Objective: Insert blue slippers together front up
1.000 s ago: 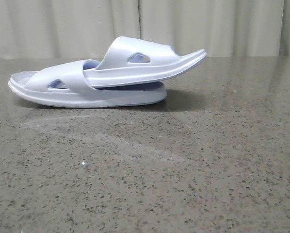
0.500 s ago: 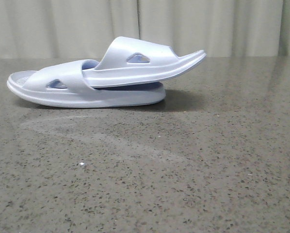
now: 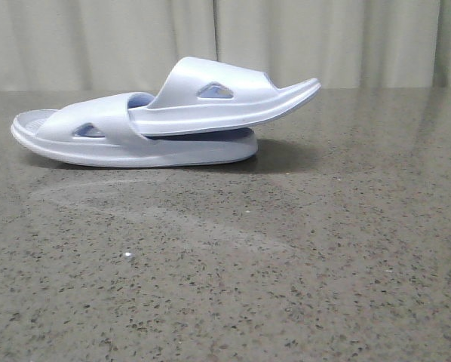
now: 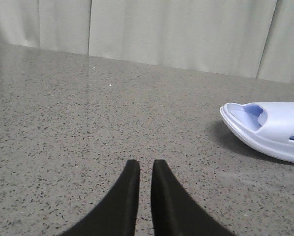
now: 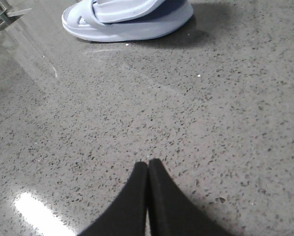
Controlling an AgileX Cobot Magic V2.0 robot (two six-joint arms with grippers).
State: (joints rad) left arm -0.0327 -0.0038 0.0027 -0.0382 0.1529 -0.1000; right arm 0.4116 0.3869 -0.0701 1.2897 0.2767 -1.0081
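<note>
The two pale blue slippers lie nested at the back left of the table in the front view. The lower slipper (image 3: pixel 135 147) lies flat on its side-on sole. The upper slipper (image 3: pixel 218 98) is pushed under the lower one's strap and tilts up to the right. The left wrist view shows one end of the lower slipper (image 4: pixel 270 128), far from my left gripper (image 4: pixel 146 164), which is empty with its fingers almost together. The right wrist view shows the pair (image 5: pixel 132 29) well beyond my right gripper (image 5: pixel 148 163), which is shut and empty. Neither gripper shows in the front view.
The speckled grey stone table (image 3: pixel 286 264) stretches in front of the slippers. A pale curtain (image 3: pixel 323 38) hangs behind the table's far edge. A bright glare patch (image 5: pixel 34 209) lies on the table near the right gripper.
</note>
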